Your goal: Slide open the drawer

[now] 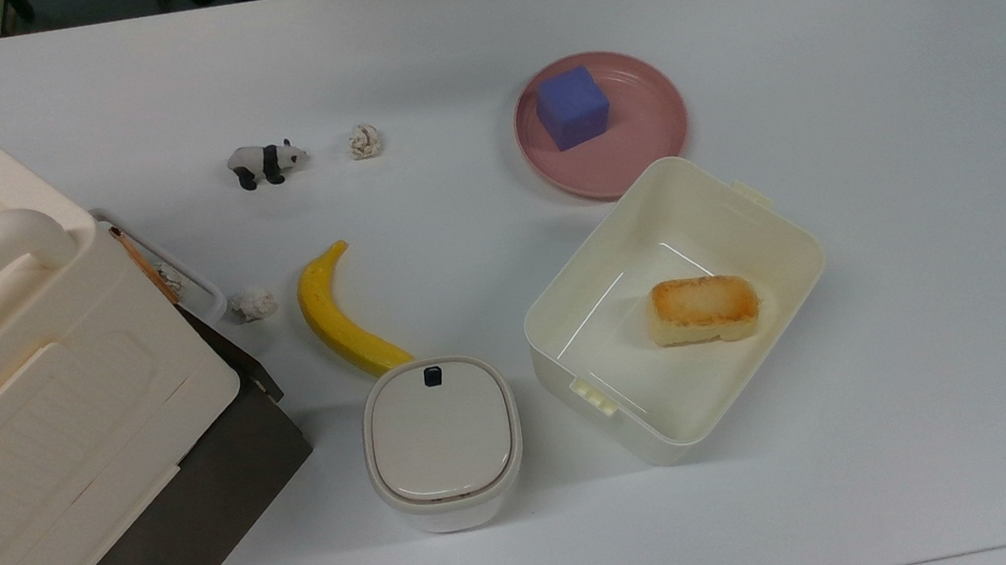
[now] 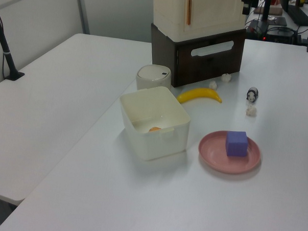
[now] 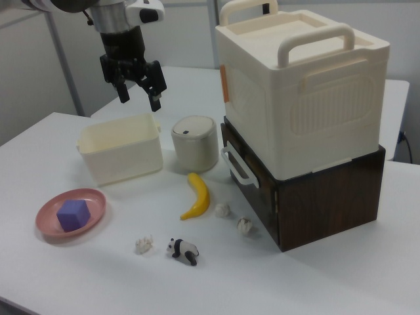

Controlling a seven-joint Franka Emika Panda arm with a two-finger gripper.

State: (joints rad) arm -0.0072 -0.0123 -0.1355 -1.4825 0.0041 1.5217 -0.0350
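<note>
Little of the task can be judged as done. The drawer (image 3: 244, 172), a dark brown wooden front panel with a white rounded loop handle (image 3: 237, 165), is seen set flush in the dark brown cabinet (image 3: 328, 190) under the large cream plastic box with thick handles (image 3: 298, 85); in the left view the same drawer front (image 2: 213, 55) is seen closed, its white handle (image 2: 212, 48) untouched. The whole pull is therefore judged to be left: the approach, the hold on the loop, and the slide outward.

In the right view the black two-finger hand (image 3: 140, 88) is held high above the white bench (image 3: 79, 275), over the far rim of the cream open plastic bin (image 3: 121, 147) and well apart from the drawer. Its fingers (image 3: 156, 84) are pointed downward and are spread apart, with nothing between them. The wrist is seen roughly vertical.

The path towards the handle is judged to pass clear of the round cream lidded container (image 3: 195, 142). Just in front of the drawer a yellow banana (image 3: 197, 197) and two small crumpled white paper balls (image 3: 223, 210) lie on the bench, near the line along which the drawer would slide.
</note>
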